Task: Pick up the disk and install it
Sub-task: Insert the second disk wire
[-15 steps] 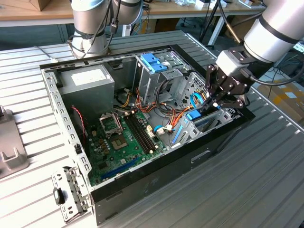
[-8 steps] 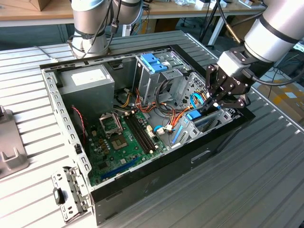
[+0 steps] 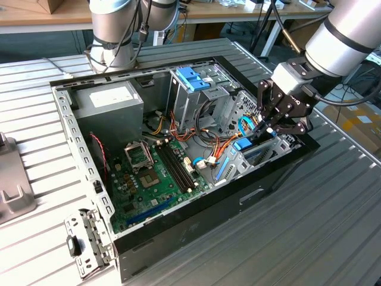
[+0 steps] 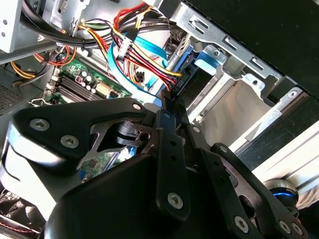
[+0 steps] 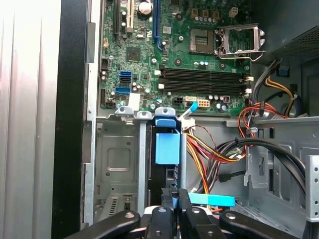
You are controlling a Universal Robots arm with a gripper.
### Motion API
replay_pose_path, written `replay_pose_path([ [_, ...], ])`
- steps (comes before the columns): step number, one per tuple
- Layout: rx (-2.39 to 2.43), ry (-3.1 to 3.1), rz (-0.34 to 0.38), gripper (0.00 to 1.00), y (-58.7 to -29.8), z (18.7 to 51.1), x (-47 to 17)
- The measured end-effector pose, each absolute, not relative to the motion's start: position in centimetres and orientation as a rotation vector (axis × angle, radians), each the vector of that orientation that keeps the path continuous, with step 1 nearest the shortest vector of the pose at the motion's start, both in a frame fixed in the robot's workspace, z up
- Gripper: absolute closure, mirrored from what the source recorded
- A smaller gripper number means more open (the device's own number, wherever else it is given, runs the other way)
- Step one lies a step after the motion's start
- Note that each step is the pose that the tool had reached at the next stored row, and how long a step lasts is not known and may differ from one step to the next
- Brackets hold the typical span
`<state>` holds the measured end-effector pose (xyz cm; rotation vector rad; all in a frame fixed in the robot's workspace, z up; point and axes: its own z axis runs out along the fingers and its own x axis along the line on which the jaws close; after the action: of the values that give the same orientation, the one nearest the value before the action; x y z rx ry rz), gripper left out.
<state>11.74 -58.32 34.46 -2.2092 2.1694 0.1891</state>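
Blue plastic marks the disk point(image 5: 167, 149): in the first wrist view it stands on edge in a narrow slot of the metal drive bay point(image 5: 117, 164), its blue rail end turned toward the motherboard point(image 5: 189, 59), and its dark body runs down to the gripper point(image 5: 174, 199). The two black fingers point(image 5: 183, 201) lie close together on either side of the thin edge of the disk, so the pincer is nearly closed and appears to grip the disk there. In the second wrist view the gripper point(image 4: 169, 102) points into the same bay, and the disk point(image 4: 192, 74) shows as a dark slab with a blue strip between grey metal walls.

In the exterior view the gripper point(image 3: 268, 128) reaches into the open computer case point(image 3: 178, 238) at the corner on the exterior view's right, just above the blue part of the disk point(image 3: 243, 145). Beside the bay run bundles of red, yellow and orange wires point(image 5: 209, 149) and a flat blue cable point(image 4: 149, 50). Farther away in the case are a grey power supply box point(image 3: 110, 101) and an upright cage with a blue top point(image 3: 195, 80). All stands on a ribbed metal table point(image 3: 309, 226)
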Motion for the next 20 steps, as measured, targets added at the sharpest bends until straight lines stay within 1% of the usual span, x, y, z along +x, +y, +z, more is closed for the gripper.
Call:
replay_pose_path([
  [20, -2.208, 2.168, 0.202, 0.84, -58.36, 34.65, 11.97],
])
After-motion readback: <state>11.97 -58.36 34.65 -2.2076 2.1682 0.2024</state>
